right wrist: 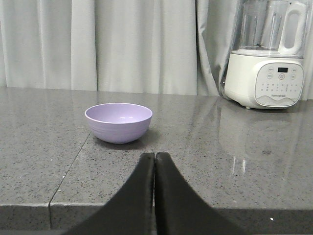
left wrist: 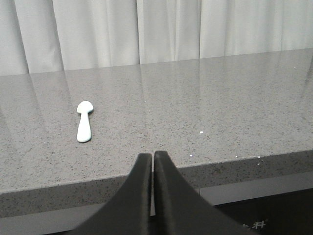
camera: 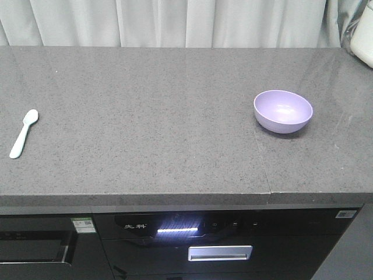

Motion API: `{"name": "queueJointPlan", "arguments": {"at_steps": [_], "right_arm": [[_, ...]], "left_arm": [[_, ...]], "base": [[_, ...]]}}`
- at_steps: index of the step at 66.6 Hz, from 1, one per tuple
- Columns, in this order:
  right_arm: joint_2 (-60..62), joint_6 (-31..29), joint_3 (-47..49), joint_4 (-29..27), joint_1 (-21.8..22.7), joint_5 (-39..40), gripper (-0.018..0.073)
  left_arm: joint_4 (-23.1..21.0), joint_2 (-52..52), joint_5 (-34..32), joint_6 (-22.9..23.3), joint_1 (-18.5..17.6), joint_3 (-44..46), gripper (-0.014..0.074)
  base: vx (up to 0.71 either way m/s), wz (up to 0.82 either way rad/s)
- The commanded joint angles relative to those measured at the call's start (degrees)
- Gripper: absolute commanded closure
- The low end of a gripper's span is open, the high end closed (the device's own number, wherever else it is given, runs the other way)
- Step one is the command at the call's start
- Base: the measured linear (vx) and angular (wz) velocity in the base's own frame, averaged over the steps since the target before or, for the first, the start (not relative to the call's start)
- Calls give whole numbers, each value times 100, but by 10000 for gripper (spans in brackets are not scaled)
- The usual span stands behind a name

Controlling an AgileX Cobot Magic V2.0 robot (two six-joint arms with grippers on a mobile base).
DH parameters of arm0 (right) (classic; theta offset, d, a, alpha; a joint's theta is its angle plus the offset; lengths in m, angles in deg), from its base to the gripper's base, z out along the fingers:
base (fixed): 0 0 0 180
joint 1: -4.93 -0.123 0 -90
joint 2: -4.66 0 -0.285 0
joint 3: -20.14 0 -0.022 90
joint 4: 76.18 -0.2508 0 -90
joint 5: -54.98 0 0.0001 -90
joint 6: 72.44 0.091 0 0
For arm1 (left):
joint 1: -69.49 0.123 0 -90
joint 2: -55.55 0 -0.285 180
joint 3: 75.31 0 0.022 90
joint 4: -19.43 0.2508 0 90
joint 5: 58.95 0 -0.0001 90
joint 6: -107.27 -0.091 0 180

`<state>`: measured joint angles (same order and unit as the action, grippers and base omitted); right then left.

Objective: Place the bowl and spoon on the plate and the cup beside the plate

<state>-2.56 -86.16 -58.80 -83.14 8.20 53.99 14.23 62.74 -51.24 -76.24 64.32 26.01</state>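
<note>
Facing the spoon [left wrist: 84, 121], the left gripper [left wrist: 153, 154] sat closed and empty; the right gripper [right wrist: 155, 155], likewise, faced the bowl [right wrist: 119, 121], each seemingly assigned its item.

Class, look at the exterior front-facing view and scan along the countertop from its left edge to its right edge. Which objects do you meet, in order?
spoon → bowl → white appliance, partly cut off at the far right edge
</note>
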Motion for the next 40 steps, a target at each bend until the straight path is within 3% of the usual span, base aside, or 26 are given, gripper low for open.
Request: {"name": "queueJointPlan", "arguments": {"at_steps": [1,40], "right_arm": [[63,-26,-76,18,36,413,564],[63,-26,-76,18,36,408,564]], "left_arm": [[-53,-99,-435,46,-3,-173,602],[-53,-99,-435,46,-3,-173,602]], "base": [[5,0],[4,0]]}}
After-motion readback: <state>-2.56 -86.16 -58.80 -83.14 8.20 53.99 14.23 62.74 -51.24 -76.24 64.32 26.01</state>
